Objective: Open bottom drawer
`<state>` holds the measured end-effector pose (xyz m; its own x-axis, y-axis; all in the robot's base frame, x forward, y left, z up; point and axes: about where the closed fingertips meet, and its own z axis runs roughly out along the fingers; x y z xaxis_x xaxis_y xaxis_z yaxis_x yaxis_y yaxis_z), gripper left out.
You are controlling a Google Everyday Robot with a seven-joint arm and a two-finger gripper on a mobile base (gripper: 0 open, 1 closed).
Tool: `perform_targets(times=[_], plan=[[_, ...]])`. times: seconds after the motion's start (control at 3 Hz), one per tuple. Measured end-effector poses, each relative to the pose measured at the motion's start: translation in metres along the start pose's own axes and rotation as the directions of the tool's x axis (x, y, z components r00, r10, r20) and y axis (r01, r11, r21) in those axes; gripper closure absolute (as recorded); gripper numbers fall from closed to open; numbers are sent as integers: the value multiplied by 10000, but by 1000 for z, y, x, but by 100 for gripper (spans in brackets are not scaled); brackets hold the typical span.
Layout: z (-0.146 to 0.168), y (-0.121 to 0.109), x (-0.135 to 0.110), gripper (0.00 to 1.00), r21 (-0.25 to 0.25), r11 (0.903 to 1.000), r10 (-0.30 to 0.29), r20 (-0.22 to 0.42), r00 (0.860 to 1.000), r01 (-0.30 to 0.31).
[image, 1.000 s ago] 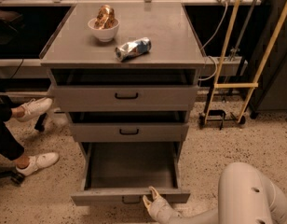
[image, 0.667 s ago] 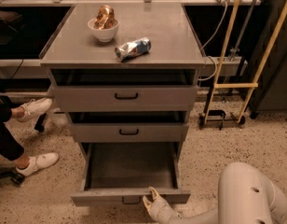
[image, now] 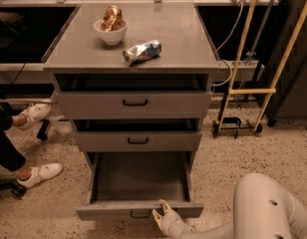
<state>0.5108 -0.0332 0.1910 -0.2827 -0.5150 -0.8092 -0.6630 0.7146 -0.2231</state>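
Note:
The bottom drawer of the grey cabinet is pulled far out, its dark grey inside showing. Its small black loop handle sits at the centre of the front. My gripper is at the drawer front's top edge, just right of the handle, with its white arm reaching in from the lower right. One pale finger sits over the front edge and another just in front of it.
The two upper drawers stand slightly ajar. A white bowl of snacks and a crushed can lie on the cabinet top. A person's legs and white shoes are at the left. A yellow trolley frame stands at the right.

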Motion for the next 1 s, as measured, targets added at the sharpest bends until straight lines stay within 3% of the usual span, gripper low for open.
perform_targets(times=[0.33,0.67,1.0], plan=[[0,0,0,11,0,10000,0,0,10000,0],[0,0,0,0,0,10000,0,1,10000,0],[0,0,0,0,2,10000,-1,1,10000,1]])
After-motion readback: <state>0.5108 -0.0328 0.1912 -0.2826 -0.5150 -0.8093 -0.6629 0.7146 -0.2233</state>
